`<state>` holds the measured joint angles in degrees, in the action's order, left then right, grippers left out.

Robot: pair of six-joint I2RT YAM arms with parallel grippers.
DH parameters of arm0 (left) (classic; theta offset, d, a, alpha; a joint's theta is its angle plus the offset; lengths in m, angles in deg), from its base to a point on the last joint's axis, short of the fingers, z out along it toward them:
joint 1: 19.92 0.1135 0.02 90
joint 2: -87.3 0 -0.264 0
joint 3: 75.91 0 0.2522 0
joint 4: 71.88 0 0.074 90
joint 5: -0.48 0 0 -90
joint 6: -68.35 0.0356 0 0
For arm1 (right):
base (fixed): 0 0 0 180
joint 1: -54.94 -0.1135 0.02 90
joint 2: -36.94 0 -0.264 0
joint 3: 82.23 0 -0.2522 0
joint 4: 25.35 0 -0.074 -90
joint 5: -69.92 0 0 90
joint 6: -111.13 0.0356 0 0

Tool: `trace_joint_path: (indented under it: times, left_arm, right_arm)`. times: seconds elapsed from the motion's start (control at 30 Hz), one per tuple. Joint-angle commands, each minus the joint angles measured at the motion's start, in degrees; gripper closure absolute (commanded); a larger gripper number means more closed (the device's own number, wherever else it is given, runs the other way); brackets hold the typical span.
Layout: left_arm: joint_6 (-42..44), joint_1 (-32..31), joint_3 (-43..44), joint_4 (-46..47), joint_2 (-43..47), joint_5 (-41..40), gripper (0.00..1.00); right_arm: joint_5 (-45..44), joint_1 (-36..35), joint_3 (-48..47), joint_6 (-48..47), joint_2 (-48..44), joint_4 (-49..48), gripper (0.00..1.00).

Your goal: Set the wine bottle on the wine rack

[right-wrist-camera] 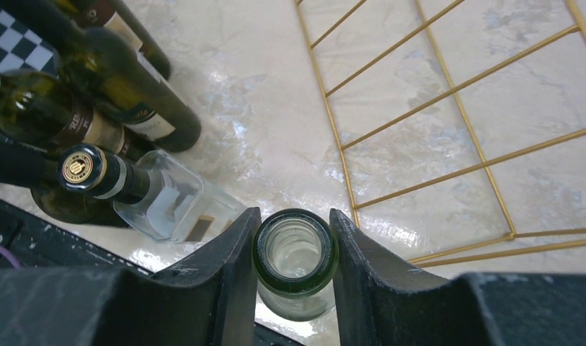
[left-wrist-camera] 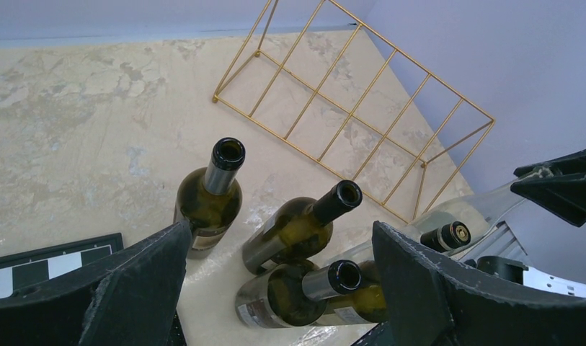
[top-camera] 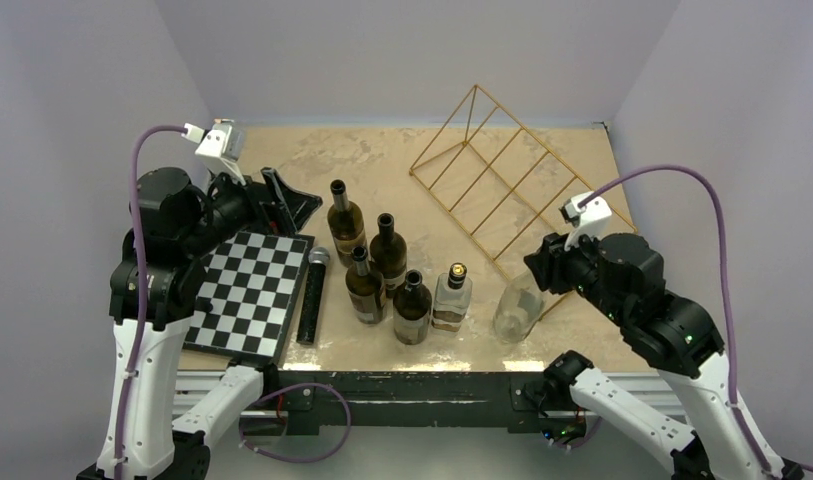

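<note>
The wine bottle (top-camera: pixel 517 310) is clear pale-green glass and stands tilted at the table's front right, beside the near corner of the gold wire wine rack (top-camera: pixel 512 180). My right gripper (top-camera: pixel 544 270) is shut on its neck. In the right wrist view the fingers (right-wrist-camera: pixel 232 267) press both sides of the open bottle mouth (right-wrist-camera: pixel 295 220), with the rack (right-wrist-camera: pixel 327 108) just beyond. My left gripper (top-camera: pixel 282 200) is open and empty, held above the chessboard's far edge. Its view (left-wrist-camera: pixel 282 285) looks over the dark bottles toward the rack (left-wrist-camera: pixel 311 158).
Several dark wine bottles (top-camera: pixel 387 255) and a clear square bottle with a gold cap (top-camera: pixel 452 300) stand in a cluster at centre front. A black-and-white chessboard (top-camera: pixel 247 290) lies at the left, with a black cylinder (top-camera: pixel 312 295) along its right edge.
</note>
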<state>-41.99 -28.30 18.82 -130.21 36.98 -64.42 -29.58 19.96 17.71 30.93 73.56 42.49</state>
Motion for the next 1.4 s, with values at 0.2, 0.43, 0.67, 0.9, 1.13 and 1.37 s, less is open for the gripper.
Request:
trace_joint_path:
  times: [0.2, 0.43, 0.67, 0.9, 1.13, 1.37]
  left_arm:
    - [1.1, -0.2, 0.6, 0.7, 0.6, 0.3, 0.01]
    - [0.5, -0.1, 0.9, 1.3, -0.6, 1.5, 0.01]
    - [0.4, -0.1, 1.0, 1.5, -0.4, 1.8, 0.01]
    - [0.5, -0.2, 0.8, 1.4, -0.8, 1.7, 0.01]
    - [0.7, -0.1, 0.5, 1.3, -0.8, 1.5, 0.01]
    - [0.7, -0.1, 0.4, 1.3, -0.7, 1.3, 0.01]
  right_arm:
    - [-16.5, -0.1, -10.8, 4.7, 1.8, -3.8, 1.0]
    - [-21.0, 1.9, -15.1, 1.5, 6.0, -4.4, 1.0]
    - [-11.7, 11.2, -11.7, 3.3, 7.5, -7.3, 1.0]
    - [-10.5, 12.9, -7.0, 5.2, 8.8, -10.2, 1.0]
    - [-8.6, 17.3, -4.5, 5.9, 9.1, -12.3, 1.0]
    - [-4.1, 23.1, -2.7, 6.8, 8.9, -14.5, 1.0]
